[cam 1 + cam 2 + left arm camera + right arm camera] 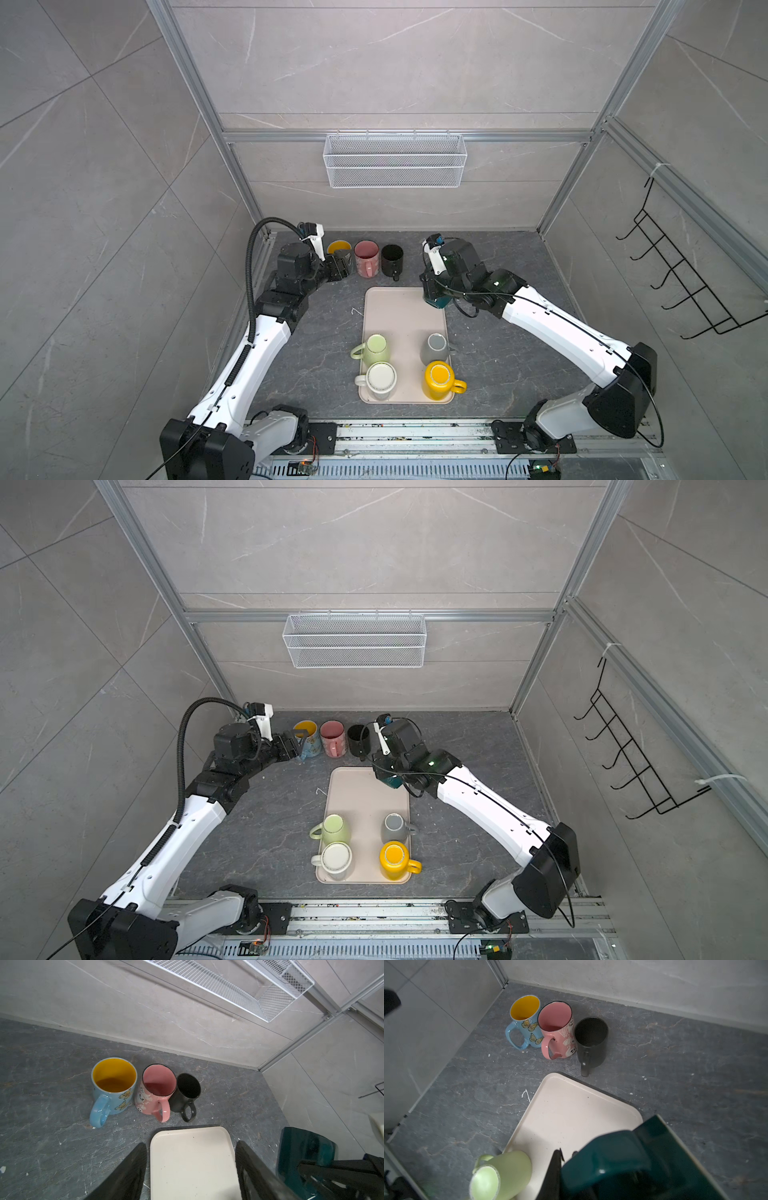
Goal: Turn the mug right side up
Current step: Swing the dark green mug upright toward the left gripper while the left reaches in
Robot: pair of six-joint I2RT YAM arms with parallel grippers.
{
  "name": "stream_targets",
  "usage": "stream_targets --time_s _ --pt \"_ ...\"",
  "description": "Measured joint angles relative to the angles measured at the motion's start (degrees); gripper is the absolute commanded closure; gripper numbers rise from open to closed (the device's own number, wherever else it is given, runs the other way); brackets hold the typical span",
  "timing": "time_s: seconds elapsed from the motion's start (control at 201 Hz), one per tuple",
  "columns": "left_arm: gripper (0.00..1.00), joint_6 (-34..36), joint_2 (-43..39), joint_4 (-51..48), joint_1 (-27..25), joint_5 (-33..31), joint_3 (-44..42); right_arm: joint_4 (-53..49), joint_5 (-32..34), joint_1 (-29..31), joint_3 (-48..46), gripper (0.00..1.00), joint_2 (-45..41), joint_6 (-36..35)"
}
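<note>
Teal glaze marks the task's object: the dark teal ceramic mug [643,1147] hangs above the far right corner of the beige plastic tray [390,316], clear of its surface. It is carried by the right gripper [432,296], whose jaws are pinched tight on the handle. That grip looks chosen so the wrist can roll the body over without the fingers slipping on the curved wall. Whether the mouth faces up or down cannot be told here, as the arm hides most of it. At the near end of the tray stand a pale green mug [376,349], a grey mug [434,349], a white mug [380,380] and a yellow mug [438,380], all base up, probably waiting their turn. Along the back wall a blue butterfly-printed mug with a yellow inside [122,1103], a pink patterned mug [149,1101] and a small black mug [180,1101] stand mouth up in a row, touching or nearly so, which suggests finished mugs go there. The left gripper [343,266] hovers just beside the blue mug, its jaws spread fairly wide and holding nothing.
</note>
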Motion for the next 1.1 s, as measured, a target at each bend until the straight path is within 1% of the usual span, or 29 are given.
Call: stream_targets --time_s 0.189,0.368,0.577,0.737,0.811,0.931,1.095 --pt "0.32 2.10 1.79 -1.25 0.00 5.64 3.98 3.32 9.64 7.58 -5.70 1.00 -1.95 -10.51" --pt "0.32 5.05 3.10 -4.22 -0.02 11.10 7.10 8.94 19.04 14.60 -10.51 1.00 -2.05 -21.53" --pt "0.33 9.40 3.58 -7.23 -0.02 16.09 9.27 20.72 31.36 20.72 -16.59 1.00 -2.14 -36.59" --pt "0.33 14.16 3.87 -11.10 -0.37 23.08 10.67 32.72 39.04 22.80 -21.18 1.00 -1.97 -49.33" --pt "0.33 16.76 4.13 -13.18 -1.18 25.55 11.89 38.84 41.66 23.39 -22.58 1.00 -1.11 -55.12" --pt "0.33 21.62 4.39 -17.22 -3.72 28.50 13.97 47.76 43.91 23.93 -24.44 1.00 0.96 -62.88" --pt "0.33 27.58 5.31 -22.91 -7.34 30.18 16.28 55.19 44.68 24.48 -26.12 1.00 2.47 -69.70"
